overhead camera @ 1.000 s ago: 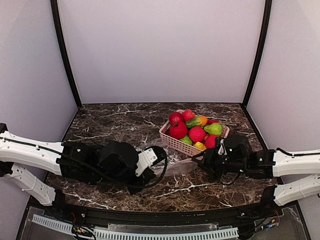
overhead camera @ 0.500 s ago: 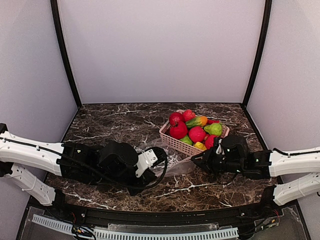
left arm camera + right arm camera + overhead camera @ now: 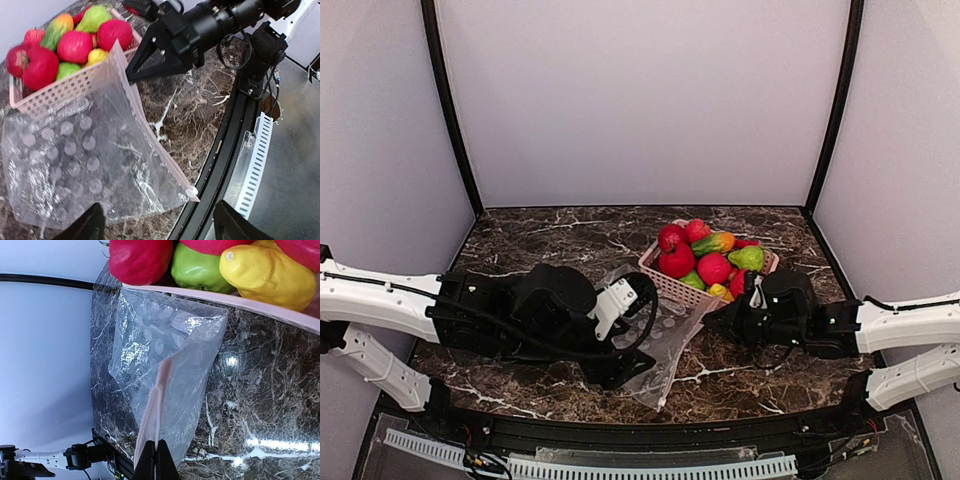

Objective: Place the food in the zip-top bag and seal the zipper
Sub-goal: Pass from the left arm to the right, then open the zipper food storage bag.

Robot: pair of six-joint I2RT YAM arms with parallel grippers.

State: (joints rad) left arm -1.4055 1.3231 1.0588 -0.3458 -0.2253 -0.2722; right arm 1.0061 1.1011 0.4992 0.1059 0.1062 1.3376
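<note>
Right claw (image 3: 155,459) clamps the zipper (image 3: 159,390), holding the bag (image 3: 85,155) up just beside the basket (image 3: 55,95), where the food (image 3: 75,46) sits; left claw (image 3: 161,222) gapes wide near the bag's lower edge.

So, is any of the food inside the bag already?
No, the zip-top bag holds nothing, and the food sits in the pink basket.

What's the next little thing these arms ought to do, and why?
Probably close the left gripper on the zip-top bag edge ahead of it. The right gripper is shut on the zipper and holds that corner up, the left one gapes open, and all the food sits in the basket, so the bag likely needs a second grip before its mouth can be opened.
</note>
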